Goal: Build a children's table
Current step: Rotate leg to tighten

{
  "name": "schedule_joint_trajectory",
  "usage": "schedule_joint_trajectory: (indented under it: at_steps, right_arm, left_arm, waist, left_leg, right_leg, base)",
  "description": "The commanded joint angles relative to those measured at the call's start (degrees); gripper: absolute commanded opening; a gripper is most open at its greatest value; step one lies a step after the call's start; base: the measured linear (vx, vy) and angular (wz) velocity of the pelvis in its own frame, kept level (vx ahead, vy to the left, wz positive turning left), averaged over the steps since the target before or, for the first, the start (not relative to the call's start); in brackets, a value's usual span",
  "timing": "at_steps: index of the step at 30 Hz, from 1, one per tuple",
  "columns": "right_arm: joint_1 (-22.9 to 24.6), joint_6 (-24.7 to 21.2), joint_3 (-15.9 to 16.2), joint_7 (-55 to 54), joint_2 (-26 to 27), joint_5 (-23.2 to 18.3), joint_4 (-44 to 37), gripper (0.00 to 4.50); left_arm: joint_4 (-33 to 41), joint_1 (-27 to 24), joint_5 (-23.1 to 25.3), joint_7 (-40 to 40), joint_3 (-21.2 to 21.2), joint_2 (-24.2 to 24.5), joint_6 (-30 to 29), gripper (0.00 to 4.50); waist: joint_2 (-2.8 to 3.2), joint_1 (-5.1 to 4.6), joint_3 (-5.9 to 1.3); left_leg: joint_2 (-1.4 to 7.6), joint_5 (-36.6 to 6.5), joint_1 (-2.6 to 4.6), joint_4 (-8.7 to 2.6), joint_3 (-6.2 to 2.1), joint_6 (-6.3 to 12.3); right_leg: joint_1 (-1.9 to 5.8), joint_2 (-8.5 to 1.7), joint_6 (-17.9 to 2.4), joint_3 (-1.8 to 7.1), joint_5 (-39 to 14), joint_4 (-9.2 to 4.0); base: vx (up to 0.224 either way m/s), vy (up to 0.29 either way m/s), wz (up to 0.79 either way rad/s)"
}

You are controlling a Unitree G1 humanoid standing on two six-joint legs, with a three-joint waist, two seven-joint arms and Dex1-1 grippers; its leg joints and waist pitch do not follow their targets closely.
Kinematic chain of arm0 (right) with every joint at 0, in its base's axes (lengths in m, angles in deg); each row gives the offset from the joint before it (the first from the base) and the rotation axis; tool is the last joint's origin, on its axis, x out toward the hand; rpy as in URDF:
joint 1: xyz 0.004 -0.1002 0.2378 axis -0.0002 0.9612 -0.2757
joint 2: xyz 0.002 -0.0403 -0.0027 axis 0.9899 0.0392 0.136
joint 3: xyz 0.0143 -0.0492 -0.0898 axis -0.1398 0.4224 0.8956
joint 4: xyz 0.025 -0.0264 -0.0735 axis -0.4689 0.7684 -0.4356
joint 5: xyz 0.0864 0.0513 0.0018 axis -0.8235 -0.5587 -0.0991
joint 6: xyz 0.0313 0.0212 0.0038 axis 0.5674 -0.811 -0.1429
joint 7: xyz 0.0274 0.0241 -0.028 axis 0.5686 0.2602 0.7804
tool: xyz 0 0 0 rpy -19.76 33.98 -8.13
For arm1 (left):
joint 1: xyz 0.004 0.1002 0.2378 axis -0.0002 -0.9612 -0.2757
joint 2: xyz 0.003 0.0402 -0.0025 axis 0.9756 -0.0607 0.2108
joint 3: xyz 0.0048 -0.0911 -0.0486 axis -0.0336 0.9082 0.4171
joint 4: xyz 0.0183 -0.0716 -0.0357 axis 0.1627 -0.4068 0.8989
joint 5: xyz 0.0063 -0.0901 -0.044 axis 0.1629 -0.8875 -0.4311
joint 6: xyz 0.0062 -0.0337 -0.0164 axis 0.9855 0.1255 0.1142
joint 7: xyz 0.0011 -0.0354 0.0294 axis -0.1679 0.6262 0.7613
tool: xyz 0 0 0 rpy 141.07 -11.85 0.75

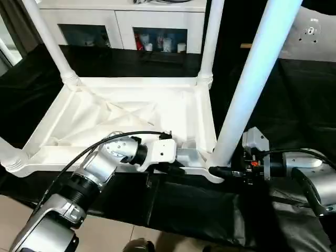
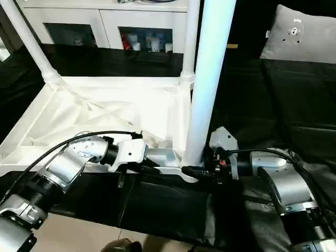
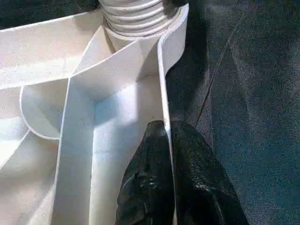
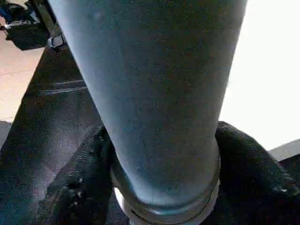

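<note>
On the black worktable (image 1: 294,105) the table (image 1: 131,113) lies upside down, ribbed underside facing up, legs rising from its corner sockets; two far legs stand at the back corners, and the near right leg (image 1: 252,79) rises tall from the corner closest to the robot's right arm; at the near left corner only the base of another leg can be seen. Near the front edge the left gripper (image 3: 168,154) is clenched on the top's thin rim (image 3: 164,89), one finger (image 3: 145,183) inside the wall and the other outside, just along from the near right socket. At that socket the right gripper (image 4: 161,187) grasps the base of the near right leg, a finger (image 4: 79,187) on each side of the tube, just above the collar where it meets the socket. Beyond the worktable stands a white cabinet (image 1: 121,21) with glass doors; a grey cushion (image 2: 299,34) lies at the far right.
</note>
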Motion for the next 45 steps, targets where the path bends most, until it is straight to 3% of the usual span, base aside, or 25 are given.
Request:
schedule_joint_trajectory:
  at_steps: [1, 6, 8, 10, 11, 12, 14, 15, 16, 18, 19, 21, 26, 28, 31, 33, 34, 37, 38, 41, 45]
  right_arm:
    - [-0.43, -0.17, 0.39, 0.81, 0.39, -0.47, 0.15, 2.75]
    - [-0.06, -6.98, 0.25, -4.21, 2.42, -1.19, -0.90, 2.69]
    - [0.36, -7.50, 0.14, -7.99, 4.68, -0.51, -1.03, 2.68]
    - [0.41, -8.42, -0.56, -10.68, 6.65, -0.97, -1.38, 2.67]
    - [-0.09, -9.51, -1.80, -16.05, 10.16, -0.97, -1.54, 2.67]
    - [-0.67, -10.50, -2.70, -21.05, 13.22, -0.46, -1.35, 2.67]
    - [-1.27, -12.02, -3.25, -25.82, 16.28, 0.18, -1.15, 2.67]
    - [-1.27, -12.02, -3.25, -25.82, 16.28, 0.18, -1.15, 2.67]
    - [-1.70, -13.60, -3.62, -29.68, 19.03, 0.52, -1.01, 2.67]
    - [-2.02, -14.20, -4.16, -32.48, 20.72, 0.90, -0.68, 2.67]
    - [-2.56, -14.86, -5.17, -37.19, 23.29, 1.81, -0.08, 2.67]
    - [-3.02, -15.05, -5.86, -41.32, 25.31, 2.99, 0.75, 2.67]
    - [-3.02, -13.72, -6.75, -46.89, 28.17, 5.06, 1.96, 2.67]
    - [-2.67, -13.81, -7.05, -47.78, 29.13, 5.19, 1.41, 3.23]
    - [-2.43, -12.33, -8.18, -47.93, 29.50, 4.85, 0.82, 3.57]
    - [-2.42, -11.63, -8.37, -47.74, 29.39, 4.83, 0.78, 3.57]
    - [-2.37, -11.13, -8.81, -47.20, 28.97, 4.52, 0.64, 3.86]
    - [-1.63, -8.17, -9.02, -44.18, 26.79, 3.83, -0.62, 3.95]
    - [-1.23, -7.77, -9.12, -42.81, 25.80, 3.40, -1.30, 4.20]
    - [0.64, -6.10, -8.49, -35.83, 19.83, 2.96, -3.45, 4.31]
    - [1.60, -3.96, -8.01, -30.31, 15.18, 4.18, -3.52, 4.43]
  left_arm:
    - [-0.14, 0.34, 0.93, 1.05, -1.31, 0.02, 1.08, 0.00]
    - [0.70, -0.58, 0.36, 0.28, -0.68, -0.47, -0.02, 0.00]
    - [1.71, -1.36, 0.22, -1.61, -0.22, -1.35, -2.31, 0.00]
    - [2.24, -1.79, 0.55, -3.48, 0.08, -2.02, -3.88, 0.00]
    - [3.31, -2.45, 0.55, -6.84, 0.91, -3.86, -7.25, 0.00]
    - [4.37, -2.96, 0.56, -9.73, 1.47, -5.70, -10.67, 0.00]
    - [5.51, -3.41, 1.31, -12.84, 1.38, -7.90, -13.73, 0.00]
    - [5.51, -3.41, 1.31, -12.84, 1.38, -7.90, -13.73, 0.00]
    - [5.97, -3.61, 2.52, -17.44, 1.36, -11.14, -16.33, 0.00]
    - [5.87, -3.45, 3.28, -20.07, 1.27, -13.15, -17.59, 0.00]
    - [5.16, -2.86, 4.08, -24.53, 1.54, -16.86, -19.61, 0.00]
    - [4.14, -2.06, 4.51, -28.96, 2.09, -20.42, -21.11, 0.00]
    - [3.22, -0.94, 5.96, -33.85, 1.90, -24.92, -22.88, 0.00]
    - [4.22, -1.28, 6.95, -33.93, 1.36, -25.16, -23.61, 0.00]
    - [4.80, -1.75, 7.64, -33.37, 1.49, -23.80, -23.78, 0.00]
    - [4.77, -1.73, 7.77, -33.32, 1.58, -23.52, -23.76, 0.00]
    - [4.65, -1.62, 7.69, -33.17, 1.94, -22.97, -23.69, 0.00]
    - [4.29, -1.34, 7.25, -32.50, 2.77, -21.33, -23.24, 0.00]
    - [4.10, -1.24, 7.11, -31.68, 2.83, -20.56, -22.38, 0.00]
    - [3.30, -1.26, 6.88, -26.82, 2.38, -16.83, -17.35, 0.00]
    - [2.36, -1.52, 6.82, -22.67, 1.64, -13.88, -12.94, 0.00]
  waist:
    - [-1.21, -0.12, -3.93]
    - [-1.27, -0.22, -3.75]
    - [-1.24, -0.39, -3.52]
    - [-1.39, -1.06, -2.98]
    - [-1.15, -1.21, -2.99]
    - [-1.21, -1.87, -2.67]
    - [-1.64, -2.26, -2.83]
    - [-1.51, -2.49, -2.76]
    - [-1.37, -3.21, -2.72]
    - [-1.43, -3.38, -2.98]
    - [-1.50, -3.72, -3.20]
    - [-1.52, -3.79, -3.25]
    - [-1.41, -3.60, -3.54]
    - [-1.17, -3.42, -3.70]
    - [-1.47, -3.47, -3.67]
    - [-1.25, -3.44, -3.73]
    - [-1.29, -3.47, -3.66]
    - [-1.37, -3.36, -3.72]
    - [-1.37, -3.36, -3.72]
    - [-1.37, -2.79, -3.90]
    - [-1.18, -2.73, -4.15]
  left_leg:
    - [3.88, -4.63, 0.42, -3.49, -1.08, 7.38]
    - [3.79, -4.99, 0.36, -3.61, -1.08, 7.06]
    - [3.78, -7.11, 0.42, -3.85, -1.07, 5.84]
    - [3.60, -11.71, 0.62, -4.43, -1.22, 3.37]
    - [3.65, -12.27, 0.75, -4.50, -1.25, 2.83]
    - [3.56, -13.43, 0.55, -4.80, -1.38, 1.74]
    - [3.39, -13.82, 0.77, -4.91, -1.58, 0.66]
    - [3.39, -13.65, 0.68, -4.96, -1.60, 0.57]
    - [3.36, -13.91, 0.53, -5.06, -1.60, 0.56]
    - [3.31, -13.22, 0.82, -4.89, -1.60, 0.75]
    - [3.24, -11.54, 0.41, -4.82, -1.53, 1.12]
    - [3.18, -11.01, 0.69, -4.59, -1.28, 1.58]
    - [2.93, -8.40, 0.34, -4.29, -1.17, 3.74]
    - [2.93, -7.30, 0.22, -4.29, -1.26, 4.40]
    - [3.03, -7.55, 0.10, -4.39, -1.26, 4.75]
    - [3.11, -7.71, 0.23, -4.40, -1.31, 4.58]
    - [3.09, -7.83, 0.14, -4.45, -1.31, 4.60]
    - [3.12, -7.75, 0.12, -4.33, -1.23, 5.07]
    - [3.12, -7.75, 0.12, -4.33, -1.23, 5.07]
    - [3.07, -5.80, 0.04, -4.00, -1.27, 6.57]
    - [3.08, -4.33, -0.10, -3.66, -1.20, 7.55]
  right_leg:
    - [3.08, -4.35, -16.10, 2.35, -5.44, -3.20]
    - [3.05, -4.25, -15.79, 2.33, -6.96, -3.39]
    - [2.99, -4.39, -15.21, 2.39, -10.34, -3.75]
    - [2.94, -4.42, -13.42, 2.43, -18.12, -4.55]
    - [2.85, -4.49, -13.10, 2.55, -19.44, -4.56]
    - [2.79, -4.43, -12.11, 2.48, -22.60, -4.93]
    - [2.70, -4.44, -10.33, 2.50, -25.44, -5.21]
    - [2.63, -4.37, -10.35, 2.59, -25.14, -5.13]
    - [2.64, -4.21, -10.04, 2.58, -24.71, -5.17]
    - [2.55, -4.27, -10.35, 2.55, -23.17, -5.40]
    - [2.87, -4.12, -10.93, 2.58, -19.75, -5.03]
    - [2.63, -4.08, -11.67, 2.57, -17.55, -5.25]
    - [2.89, -4.11, -11.11, 2.54, -15.98, -5.31]
    - [3.03, -4.05, -11.09, 2.44, -14.50, -5.07]
    - [3.04, -4.12, -11.16, 2.40, -14.24, -5.08]
    - [2.98, -4.10, -11.25, 2.38, -14.25, -5.05]
    - [3.00, -4.08, -11.32, 2.37, -14.01, -5.03]
    - [3.06, -4.20, -11.43, 2.42, -13.29, -4.99]
    - [3.06, -4.20, -11.43, 2.42, -13.29, -4.99]
    - [3.35, -4.01, -11.50, 2.37, -9.67, -4.67]
    - [3.39, -4.16, -13.20, 2.18, -6.49, -4.21]
  base:
    - [0.000, 0.000, 0.00]
    - [0.000, 0.000, 0.00]
    - [0.000, 0.000, 0.00]
    - [0.000, 0.000, 0.00]
    - [0.000, 0.000, 0.00]
    - [-0.052, -0.004, -0.05]
    - [0.000, 0.000, 0.00]
    - [0.000, 0.000, 0.00]
    - [0.000, 0.000, 0.00]
    - [0.000, 0.000, 0.00]
    - [0.000, 0.000, 0.00]
    - [0.000, 0.000, 0.00]
    - [0.000, 0.000, 0.00]
    - [0.000, 0.000, 0.00]
    - [0.000, 0.000, 0.00]
    - [0.000, 0.000, 0.00]
    - [0.000, 0.000, 0.00]
    - [0.000, 0.000, 0.00]
    - [0.000, 0.000, 0.00]
    - [0.000, 0.000, 0.00]
    - [0.000, 0.000, 0.00]
